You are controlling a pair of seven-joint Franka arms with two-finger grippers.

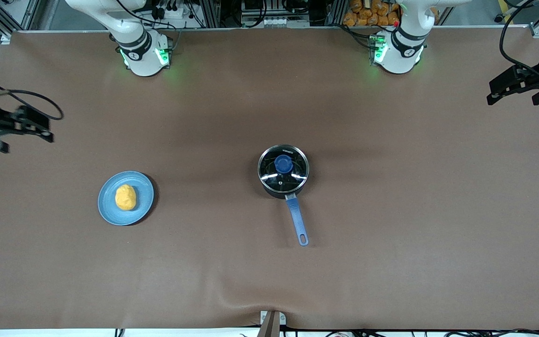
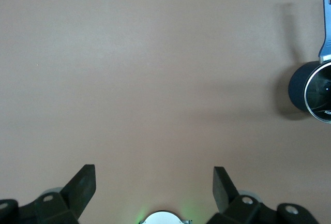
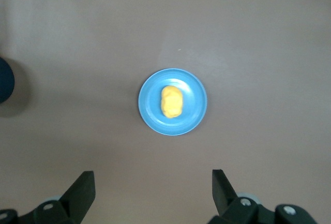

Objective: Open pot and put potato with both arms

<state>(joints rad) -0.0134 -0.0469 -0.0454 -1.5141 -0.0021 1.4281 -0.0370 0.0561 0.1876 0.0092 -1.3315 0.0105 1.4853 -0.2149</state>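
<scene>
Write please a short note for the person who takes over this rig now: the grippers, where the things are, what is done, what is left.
Left gripper: open, empty, waiting high over the left arm's end of the table.
Right gripper: open, empty, up over the right arm's end.
Pot: mid-table, glass lid on, blue handle pointing toward the front camera.
Potato: on the blue plate, toward the right arm's end.
Done: nothing.
Left: lift lid, put potato in pot.
</scene>
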